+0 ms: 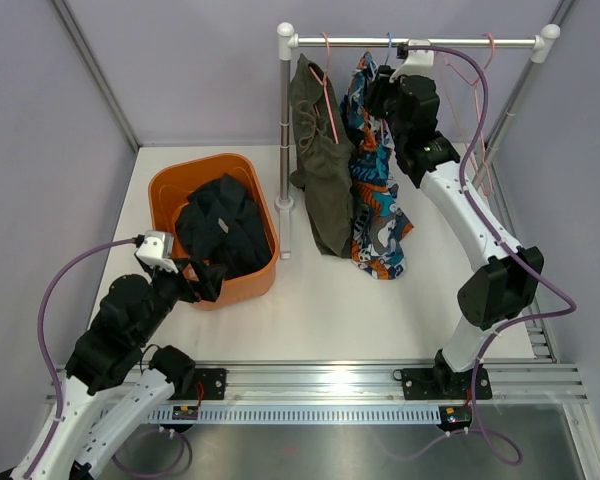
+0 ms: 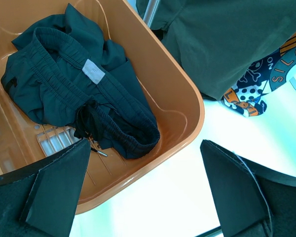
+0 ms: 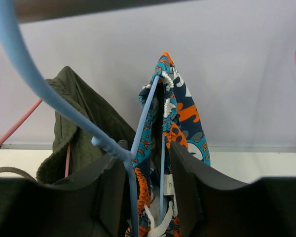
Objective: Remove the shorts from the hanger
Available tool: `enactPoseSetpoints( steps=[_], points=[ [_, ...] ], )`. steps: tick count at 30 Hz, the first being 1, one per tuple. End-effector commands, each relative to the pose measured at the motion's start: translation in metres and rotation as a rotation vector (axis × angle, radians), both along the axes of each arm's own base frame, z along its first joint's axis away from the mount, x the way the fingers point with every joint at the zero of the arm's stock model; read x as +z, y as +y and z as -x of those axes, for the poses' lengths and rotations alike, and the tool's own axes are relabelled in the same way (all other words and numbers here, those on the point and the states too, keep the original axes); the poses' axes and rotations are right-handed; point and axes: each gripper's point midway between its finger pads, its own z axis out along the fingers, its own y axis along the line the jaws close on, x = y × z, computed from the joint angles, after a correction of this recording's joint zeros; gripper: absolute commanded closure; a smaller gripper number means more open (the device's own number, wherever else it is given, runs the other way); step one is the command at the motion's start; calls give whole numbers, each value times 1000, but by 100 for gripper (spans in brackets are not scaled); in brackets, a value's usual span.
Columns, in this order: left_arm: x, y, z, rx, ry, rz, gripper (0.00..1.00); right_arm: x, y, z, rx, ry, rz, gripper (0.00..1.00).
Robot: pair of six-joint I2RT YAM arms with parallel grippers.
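Shorts: patterned shorts point(image 3: 180, 113) hang from blue hanger point(image 3: 147, 112) on rail point(image 1: 440, 43), long axis vertical.
My right pincer point(image 3: 148, 165): spread, straddling their waistband and the hanger wire; nearer arm.
My left pincer point(image 2: 143, 182): spread, empty, far off.

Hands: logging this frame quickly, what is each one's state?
Left hand: open, empty, over the orange basket.
Right hand: open, straddling the blue hanger and patterned shorts.

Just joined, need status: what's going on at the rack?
The right gripper is up at the rail, jaws open around the blue hanger carrying the patterned shorts, which are not yet off. Olive shorts hang beside them. The left gripper hovers open at the orange bin, where dark shorts lie.
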Motion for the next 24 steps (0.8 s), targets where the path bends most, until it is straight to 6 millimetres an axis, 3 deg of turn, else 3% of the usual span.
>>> enactPoseSetpoints(
  steps=[1,4,5,11,17,23,24],
  points=[
    [4,1,-1,13,-18,13,1,42,-6,8,-36,-97,-23,65],
    [3,1,-1,13,-16,11,1,46,-6,8,-39,-105,-29,97],
    [3,1,-1,13,-16,11,1,46,-6,9,-42,-104,-31,100],
    [3,1,-2,11,-15,9,1,60,-9,23,-31,-116,-5,100],
    [3,0,-1,8,-15,12,1,101,-21,59,-19,-180,16,100],
    [2,-2,-2,-1,-9,9,1,119,-36,97,-12,-195,9,100],
    [2,-2,-2,-1,-9,9,1,114,-36,100,-7,-171,17,100]
  ],
)
